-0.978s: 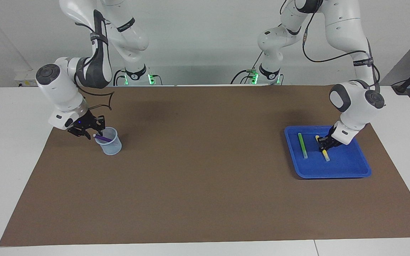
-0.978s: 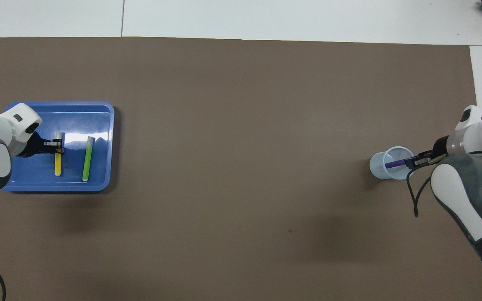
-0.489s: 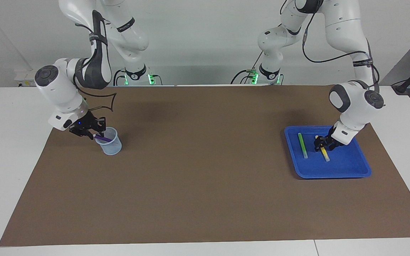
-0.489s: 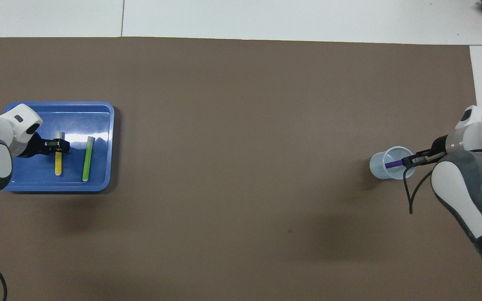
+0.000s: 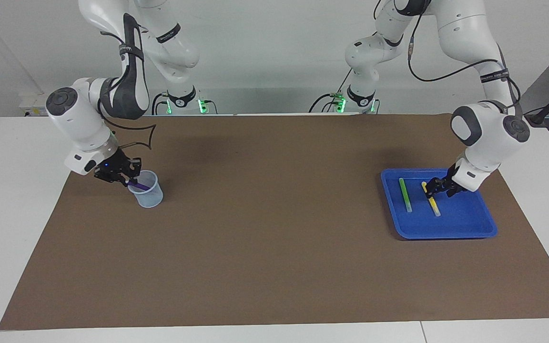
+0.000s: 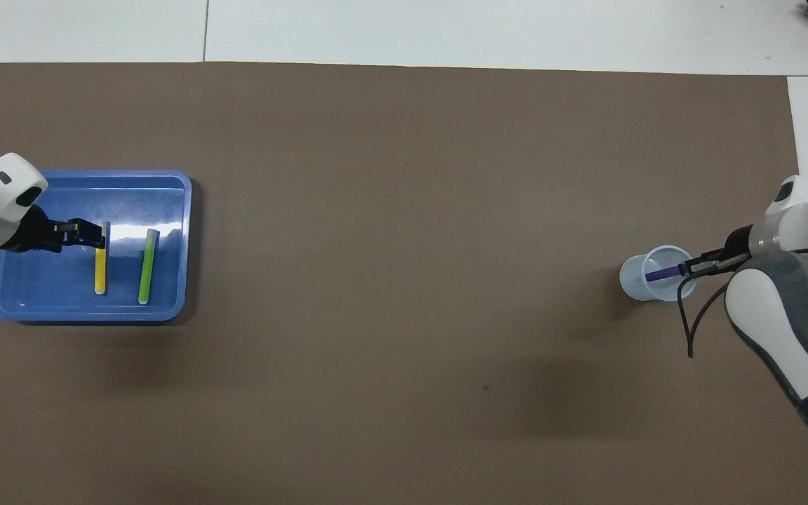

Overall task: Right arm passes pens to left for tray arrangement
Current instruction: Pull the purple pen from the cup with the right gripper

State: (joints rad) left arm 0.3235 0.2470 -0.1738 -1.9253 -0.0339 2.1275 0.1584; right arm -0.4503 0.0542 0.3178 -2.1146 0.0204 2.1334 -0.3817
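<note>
The blue tray lies at the left arm's end of the table. In it the green pen and the yellow pen lie side by side. My left gripper hangs open just above the tray, beside the yellow pen's end that is farther from the robots, holding nothing. At the right arm's end, the purple pen leans in a pale blue cup. My right gripper is still closing on the pen's upper end at the cup's rim.
A brown mat covers most of the white table. The right arm's black cable loops down beside the cup.
The left gripper opened, let go of the yellow pen and drew up and off it toward the tray's edge. The right gripper's fingers narrowed onto the purple pen's end.
</note>
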